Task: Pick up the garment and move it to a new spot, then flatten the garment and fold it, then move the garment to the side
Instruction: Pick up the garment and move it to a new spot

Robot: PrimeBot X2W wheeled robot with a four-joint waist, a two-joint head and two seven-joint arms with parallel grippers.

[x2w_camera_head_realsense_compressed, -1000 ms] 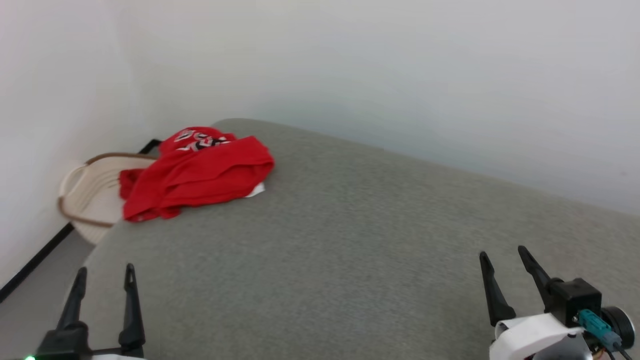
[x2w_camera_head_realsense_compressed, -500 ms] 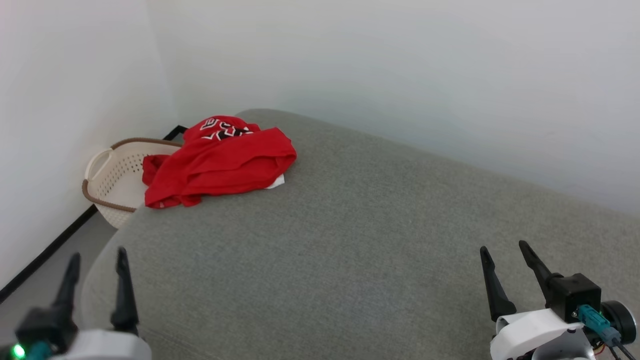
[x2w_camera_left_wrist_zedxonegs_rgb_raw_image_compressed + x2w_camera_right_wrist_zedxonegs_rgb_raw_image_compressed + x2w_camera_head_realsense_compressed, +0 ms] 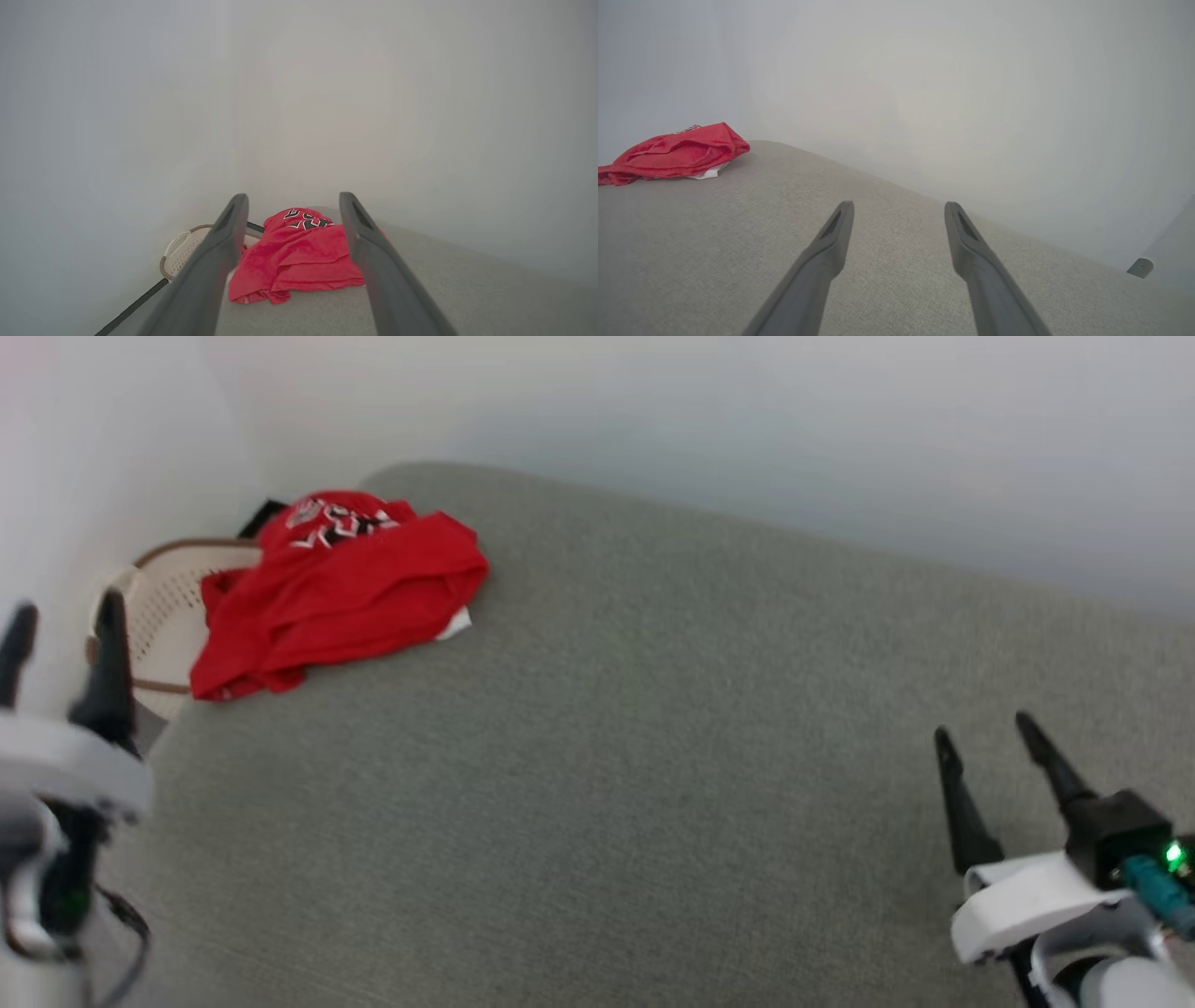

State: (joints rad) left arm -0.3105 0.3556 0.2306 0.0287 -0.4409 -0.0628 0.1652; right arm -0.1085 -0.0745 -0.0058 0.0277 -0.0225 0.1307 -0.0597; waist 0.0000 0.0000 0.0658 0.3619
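Left tool (image 3: 63, 616) spread wide, nothing between its fingers, raised at the near left edge and, seen from its own wrist, framing the red shirt (image 3: 341, 588) neatly between the two fingers. Lined up that way, most likely, to run straight in for the first pick. Right tool (image 3: 982, 725) equally spread and empty, poised low over bare grey mattress (image 3: 653, 728) on the opposite side, well apart from the cloth. Probably held back there to leave room, and ready to help with flattening later. Shirt bunched in a loose heap at the far left corner of the mattress, black-and-white lettering showing on top, a scrap of white peeking out underneath, left end right at the edge beside a pale laundry basket (image 3: 163, 607) down by the wall. No contact anywhere, so step one not yet begun. Plenty of open mattress in the middle for the new spot. Worth grabbing a thick fold rather than a thin hem; otherwise a fair chance of the heap sliding off toward the basket.
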